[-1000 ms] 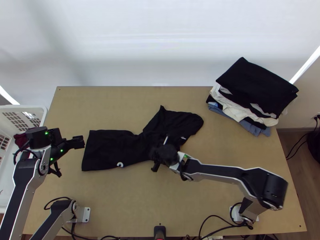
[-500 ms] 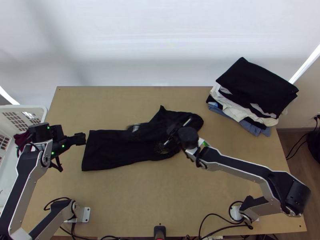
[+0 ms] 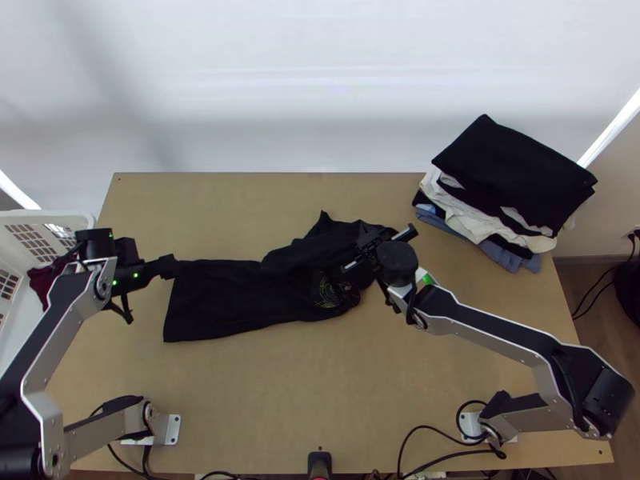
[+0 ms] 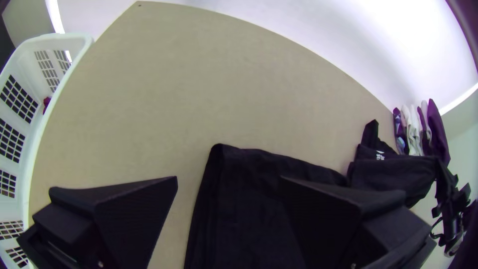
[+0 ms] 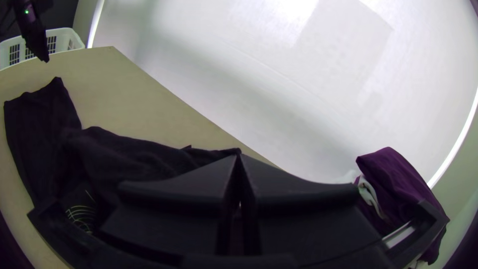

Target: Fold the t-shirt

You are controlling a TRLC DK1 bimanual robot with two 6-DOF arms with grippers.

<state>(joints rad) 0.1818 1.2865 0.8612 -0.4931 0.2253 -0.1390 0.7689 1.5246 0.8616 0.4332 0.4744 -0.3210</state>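
1 white plastic laundry basket opens the run on the left, dark red cloth inside, its rim crowding the outer side of my left arm. Next, my left gripper: open, 2 fingers well apart, nothing between them, poised at the far corner of the shirt's left end. 1 finger is over bare table and 1 over cloth, so I'd say it is lined up to take that edge; whether it touches, I can't tell.

Rightward now, the black cotton t-shirt itself, lying lengthwise across the middle of the light wooden table. Its left part is flat and narrow, a neat strip; past the middle it goes bunched and lifted, with a yellowish line print showing near the near edge. And here's my right gripper, fingers closed, apparently pinching a bit of the raised cloth at the tips. Why hold it there? Probably to fold the loose part over onto the strip. That arm hangs over the bunched end, so it could snag a crease if it drops too soon.

Far right, beyond the shirt, a stack of folded clothes, black on top, cream and blue beneath, leans near the table's edge. I'd swing wide of that.
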